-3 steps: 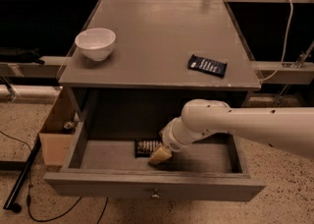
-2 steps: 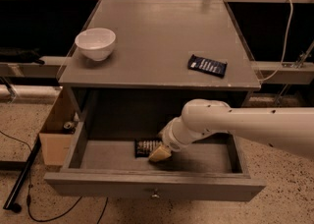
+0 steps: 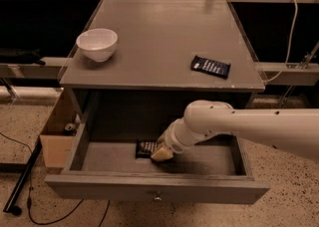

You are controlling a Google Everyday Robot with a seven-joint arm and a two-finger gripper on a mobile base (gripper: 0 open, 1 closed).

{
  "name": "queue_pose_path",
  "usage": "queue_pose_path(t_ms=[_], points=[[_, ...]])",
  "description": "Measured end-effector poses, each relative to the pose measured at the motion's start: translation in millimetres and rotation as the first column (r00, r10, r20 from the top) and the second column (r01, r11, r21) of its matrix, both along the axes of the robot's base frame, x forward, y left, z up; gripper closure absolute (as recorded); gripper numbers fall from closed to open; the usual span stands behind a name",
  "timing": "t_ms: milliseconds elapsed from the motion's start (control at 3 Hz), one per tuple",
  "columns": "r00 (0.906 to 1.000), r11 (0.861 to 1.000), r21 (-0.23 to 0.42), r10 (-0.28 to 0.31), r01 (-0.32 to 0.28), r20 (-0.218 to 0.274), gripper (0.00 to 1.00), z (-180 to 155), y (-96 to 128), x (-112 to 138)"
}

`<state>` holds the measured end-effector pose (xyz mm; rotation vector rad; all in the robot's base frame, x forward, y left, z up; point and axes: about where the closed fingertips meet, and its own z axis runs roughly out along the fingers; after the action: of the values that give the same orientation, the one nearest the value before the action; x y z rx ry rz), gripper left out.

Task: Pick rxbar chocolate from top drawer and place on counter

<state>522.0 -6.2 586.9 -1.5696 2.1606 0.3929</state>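
In top drawer [image 3: 157,191], gripper [image 3: 162,152] touches rxbar chocolate [image 3: 145,147]; grasp unclear; side walls well apart

The dark bar [image 3: 144,148] lies flat on the floor of the open drawer [image 3: 99,187], below the grey worktop [image 3: 159,42]; the end effector [image 3: 162,153] covers one end.

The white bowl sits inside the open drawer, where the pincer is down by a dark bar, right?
Not quite. The camera view shows the white bowl on the counter, not in the drawer. The pincer is indeed down there by the dark bar.
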Motion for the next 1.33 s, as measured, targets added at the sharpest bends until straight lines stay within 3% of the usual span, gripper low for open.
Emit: queue_pose_path(t_ms=[333, 667, 1000, 1333], points=[[1.0, 1.0, 0.0, 0.0, 0.0, 0.0, 1.0, 5.9, -0.2, 0.0], [0.9997, 1.0, 0.003, -0.023, 0.023, 0.004, 1.0, 24.1, -18.2, -4.7], [0.9986, 0.999, 0.004, -0.039, 0.039, 0.036, 1.0, 60.2, -37.7, -22.2], [0.995, 1.0, -0.014, -0.019, 0.021, 0.098, 1.0, 109.6, -43.8, -36.6]])
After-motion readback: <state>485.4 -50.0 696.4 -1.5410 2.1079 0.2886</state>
